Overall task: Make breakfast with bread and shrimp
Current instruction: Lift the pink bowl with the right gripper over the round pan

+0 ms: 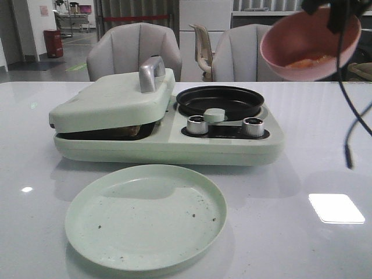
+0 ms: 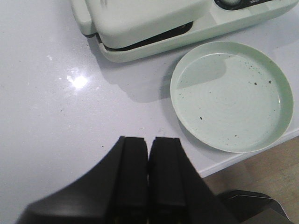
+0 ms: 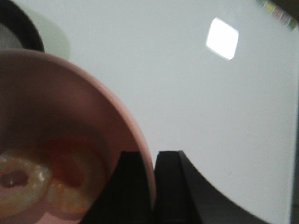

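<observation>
My right gripper (image 3: 153, 156) is shut on the rim of a pink bowl (image 1: 308, 40), one finger inside and one outside. It holds the bowl tilted, high above the table at the right. The orange-pink and white shrimp (image 1: 308, 61) lies in the bowl's bottom, and the right wrist view shows this shrimp (image 3: 65, 179) close up. The bread is almost hidden under the lowered lid (image 1: 113, 99) of the pale green breakfast maker (image 1: 168, 145); only a brown sliver (image 1: 131, 131) shows in the gap. My left gripper (image 2: 148, 140) is shut and empty over bare table, left of the plate.
An empty pale green plate (image 1: 145, 215) with dark crumbs lies in front of the maker. The maker's right side holds a black round pan (image 1: 220, 100) and two metal knobs (image 1: 197, 124). A black cable (image 1: 351, 116) hangs at the right. Chairs stand behind the table.
</observation>
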Available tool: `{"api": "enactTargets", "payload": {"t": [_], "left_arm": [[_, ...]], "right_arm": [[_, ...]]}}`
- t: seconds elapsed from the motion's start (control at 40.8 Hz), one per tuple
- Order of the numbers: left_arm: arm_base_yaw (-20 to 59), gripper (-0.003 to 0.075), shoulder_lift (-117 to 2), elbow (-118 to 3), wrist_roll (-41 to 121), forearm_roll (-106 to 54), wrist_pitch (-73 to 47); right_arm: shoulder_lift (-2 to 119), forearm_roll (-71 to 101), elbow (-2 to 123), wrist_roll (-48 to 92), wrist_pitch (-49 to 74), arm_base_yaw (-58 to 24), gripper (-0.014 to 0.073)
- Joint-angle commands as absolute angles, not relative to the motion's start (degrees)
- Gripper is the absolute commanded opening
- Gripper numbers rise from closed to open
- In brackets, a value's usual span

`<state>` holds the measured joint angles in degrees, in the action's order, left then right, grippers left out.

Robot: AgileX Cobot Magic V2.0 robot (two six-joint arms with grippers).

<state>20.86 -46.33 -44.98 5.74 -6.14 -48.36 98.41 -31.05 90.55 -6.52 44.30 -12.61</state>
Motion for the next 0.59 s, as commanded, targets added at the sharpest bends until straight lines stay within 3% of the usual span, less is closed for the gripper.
{"api": "enactTargets", "payload": {"t": [0.0, 0.27, 0.564], "left_arm": [[21.1, 0.0109, -46.1, -46.4, 5.2, -6.5, -44.3], [21.1, 0.0109, -46.1, -46.4, 5.2, -6.5, -44.4], [21.1, 0.0109, -46.1, -46.4, 5.3, -6.4, -44.4]], "right_arm": [[97.9, -46.1, 98.4, -12.4, 45.6, -17.5, 0.0044], [106.9, -75.6, 108.9, -20.5, 53.9, -28.6, 0.0044], [113.5, -96.7, 111.9, -26.6, 58.5, -34.5, 0.0044]]}}
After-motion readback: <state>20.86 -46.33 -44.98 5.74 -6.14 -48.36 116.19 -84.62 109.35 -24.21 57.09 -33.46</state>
